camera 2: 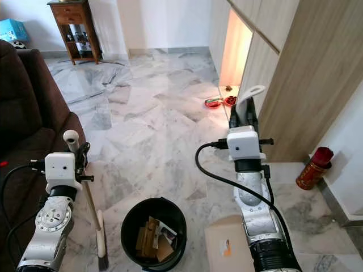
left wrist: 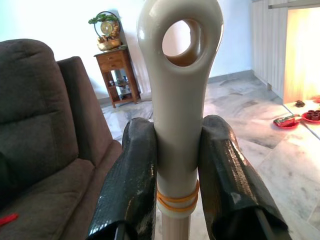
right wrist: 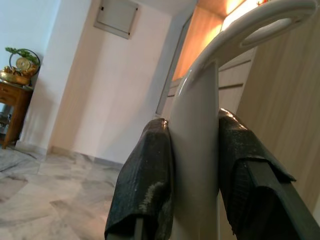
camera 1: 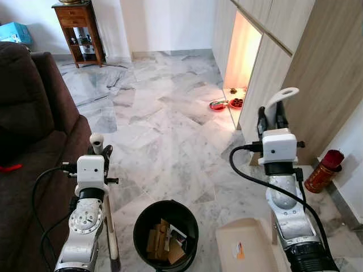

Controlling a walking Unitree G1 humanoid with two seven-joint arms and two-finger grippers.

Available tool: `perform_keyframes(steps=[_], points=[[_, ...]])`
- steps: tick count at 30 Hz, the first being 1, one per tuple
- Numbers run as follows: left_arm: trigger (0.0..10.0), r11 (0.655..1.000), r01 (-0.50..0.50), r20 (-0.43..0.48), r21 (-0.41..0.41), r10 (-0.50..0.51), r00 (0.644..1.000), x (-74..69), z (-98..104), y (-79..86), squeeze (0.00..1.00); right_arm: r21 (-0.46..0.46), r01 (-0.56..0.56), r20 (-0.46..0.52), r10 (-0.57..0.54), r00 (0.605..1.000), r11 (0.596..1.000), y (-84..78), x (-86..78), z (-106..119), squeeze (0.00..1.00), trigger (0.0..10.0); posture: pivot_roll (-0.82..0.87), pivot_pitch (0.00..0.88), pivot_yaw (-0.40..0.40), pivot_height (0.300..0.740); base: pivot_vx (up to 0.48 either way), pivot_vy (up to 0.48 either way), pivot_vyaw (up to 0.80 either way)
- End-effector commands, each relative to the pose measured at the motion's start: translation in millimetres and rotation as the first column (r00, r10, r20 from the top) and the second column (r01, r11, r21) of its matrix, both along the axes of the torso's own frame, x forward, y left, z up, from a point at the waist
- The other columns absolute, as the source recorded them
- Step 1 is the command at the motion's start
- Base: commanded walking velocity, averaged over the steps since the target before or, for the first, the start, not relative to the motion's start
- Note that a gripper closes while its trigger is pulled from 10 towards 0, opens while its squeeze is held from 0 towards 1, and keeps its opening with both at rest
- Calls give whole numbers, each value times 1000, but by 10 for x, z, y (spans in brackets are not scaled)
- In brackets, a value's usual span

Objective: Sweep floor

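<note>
Cream broom [left wrist: 176, 130], upright beside the sofa [camera 1: 28, 113], clenched in your left pincer [left wrist: 177, 165]. Your right pincer [right wrist: 195, 170] grips the white dustpan [right wrist: 200, 150] handle. Black bin [camera 1: 165, 229] between them; marble floor [camera 1: 164, 107].

Grey-veined white marble floor [camera 1: 164, 130]; dark brown fabric sofa [camera 1: 28, 113]; round black plastic bin [camera 1: 165, 233]; cream plastic broom handle [left wrist: 177, 125]; red cylindrical canister [camera 1: 324, 171]; reddish-brown wooden side table [camera 1: 79, 31]; black gripper fingers [left wrist: 132, 185].
</note>
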State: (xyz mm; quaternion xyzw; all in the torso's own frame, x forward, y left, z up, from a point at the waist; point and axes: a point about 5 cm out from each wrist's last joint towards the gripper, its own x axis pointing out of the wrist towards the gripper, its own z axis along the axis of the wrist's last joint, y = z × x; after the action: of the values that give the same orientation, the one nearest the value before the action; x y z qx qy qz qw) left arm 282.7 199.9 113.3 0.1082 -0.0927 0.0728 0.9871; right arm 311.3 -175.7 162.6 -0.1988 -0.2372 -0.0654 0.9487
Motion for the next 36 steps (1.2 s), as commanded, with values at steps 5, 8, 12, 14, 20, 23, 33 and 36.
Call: perform_keyframes(steps=[5, 8, 12, 14, 20, 23, 33, 36], points=[[10000, 999, 37, 27, 7, -37, 999, 13, 61, -26, 0, 37, 12, 21, -13, 1000, 999, -96, 7, 36, 0, 10000, -5, 0, 30, 740, 0, 0, 0], [10000, 999, 39, 25, 5, -39, 999, 10, 56, -24, 0, 40, 9, 17, -10, 1000, 999, -103, 5, 27, 0, 10000, -5, 0, 28, 740, 0, 0, 0], [10000, 999, 43, 23, 2, -43, 999, 4, 43, -31, 0, 51, 1, 7, -2, 1000, 999, -108, -3, -6, 0, 10000, -6, 0, 25, 740, -296, 0, 0], [10000, 999, 46, 23, 1, -46, 999, 1, 39, -42, 0, 56, 1, 2, -1, 1000, 998, -107, -7, -20, 0, 10000, -6, 0, 24, 740, -311, 0, 0], [10000, 999, 54, 26, -3, -53, 998, -5, 40, -61, 0, 65, -9, -6, 10, 1000, 998, -91, -13, -39, 0, 10000, -5, 0, 21, 740, -321, 0, 0], [10000, 999, 52, 26, -4, -52, 998, -2, 42, -56, 0, 62, -18, -14, 19, 1000, 998, -83, -10, -52, 0, 10000, -3, 0, 20, 740, -331, 0, 0], [10000, 999, 51, 26, -6, -51, 998, 2, 45, -52, 0, 71, -18, -25, 20, 999, 997, -88, -3, -69, 0, 10000, -4, 0, 22, 740, -328, 0, 0], [10000, 999, 50, 29, -5, -50, 998, 9, 56, -50, 0, 72, -17, -29, 19, 999, 997, -88, 1, -74, 0, 10000, -2, 0, 22, 740, -329, 0, 0]])
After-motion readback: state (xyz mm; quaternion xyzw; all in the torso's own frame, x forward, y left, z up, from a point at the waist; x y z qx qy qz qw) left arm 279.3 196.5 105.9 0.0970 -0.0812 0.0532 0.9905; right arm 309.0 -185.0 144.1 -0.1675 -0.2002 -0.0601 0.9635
